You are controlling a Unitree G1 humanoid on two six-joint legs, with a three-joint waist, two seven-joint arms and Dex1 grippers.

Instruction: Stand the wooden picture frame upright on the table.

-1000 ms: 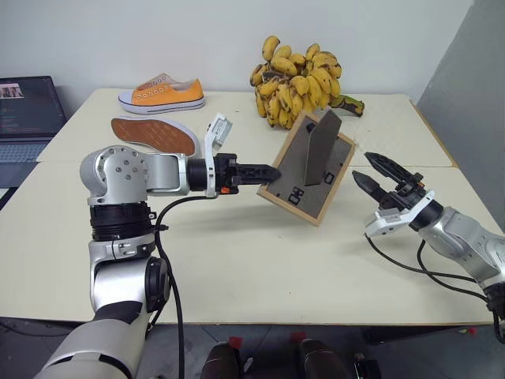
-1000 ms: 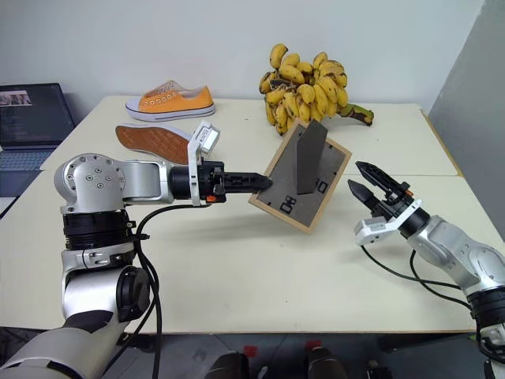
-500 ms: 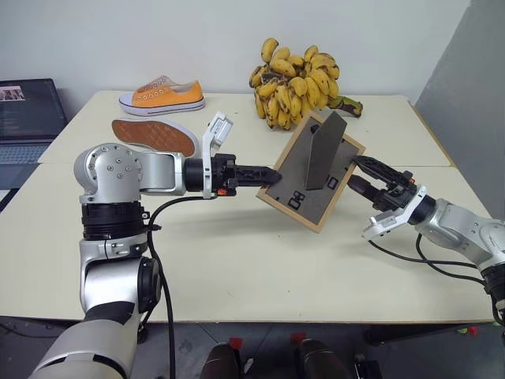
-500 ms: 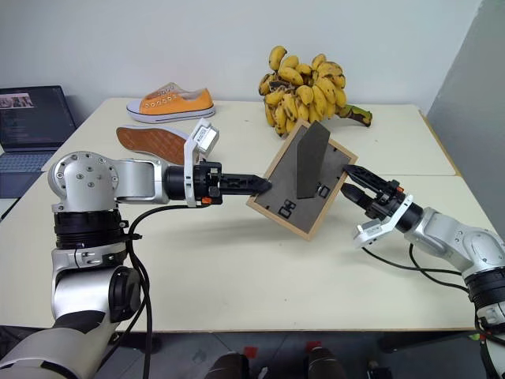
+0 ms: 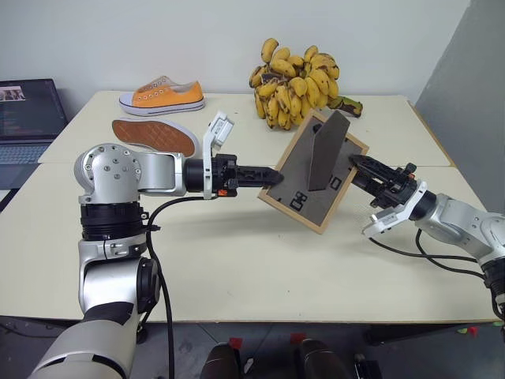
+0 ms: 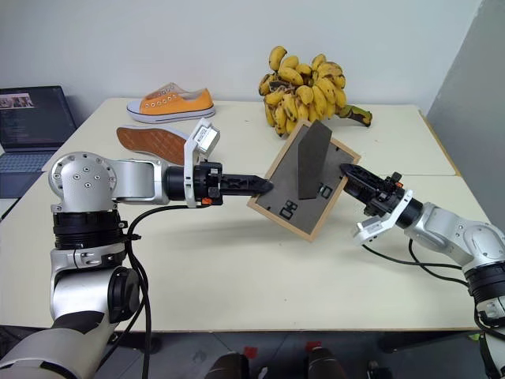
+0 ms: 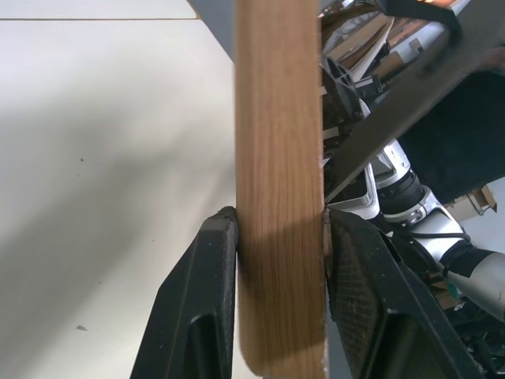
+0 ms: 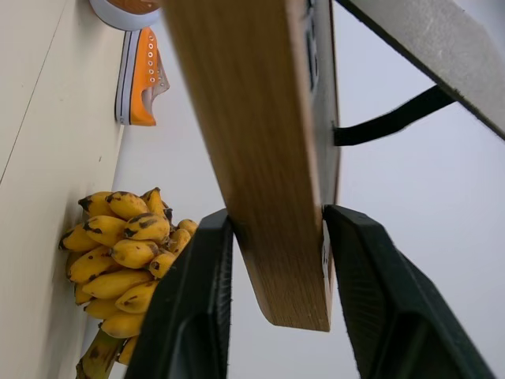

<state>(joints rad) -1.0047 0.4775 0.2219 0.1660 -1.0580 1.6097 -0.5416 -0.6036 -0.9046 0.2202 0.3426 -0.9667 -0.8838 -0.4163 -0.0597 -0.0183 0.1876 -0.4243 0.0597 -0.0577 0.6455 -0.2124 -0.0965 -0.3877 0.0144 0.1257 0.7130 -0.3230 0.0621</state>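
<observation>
The wooden picture frame (image 5: pixel 314 174) has a light, smooth wood rim with fine grain, plain in the left wrist view; its back is matt dark grey board, the stand flap (image 5: pixel 325 150) of the same dull grey stuff; the counter (image 5: pixel 237 260) is cream-beige, smooth and matt; the left tool (image 7: pixel 276 237) and right tool (image 8: pixel 272 229) have black fingers, seemingly plastic, their inner pads finely textured; the orange sneaker (image 5: pixel 162 93) looks like canvas cloth with a white rubbery sole; the bananas (image 5: pixel 300 79) have dull yellow skins with brown specks.

You have one wooden picture frame (image 5: pixel 313 172), two orange shoes (image 5: pixel 162 93), one banana bunch (image 5: pixel 298 80) and one laptop (image 5: pixel 28 117). That makes two pincers, left (image 5: pixel 272 175) and right (image 5: pixel 357 166), over one desk (image 5: pixel 237 260).
</observation>
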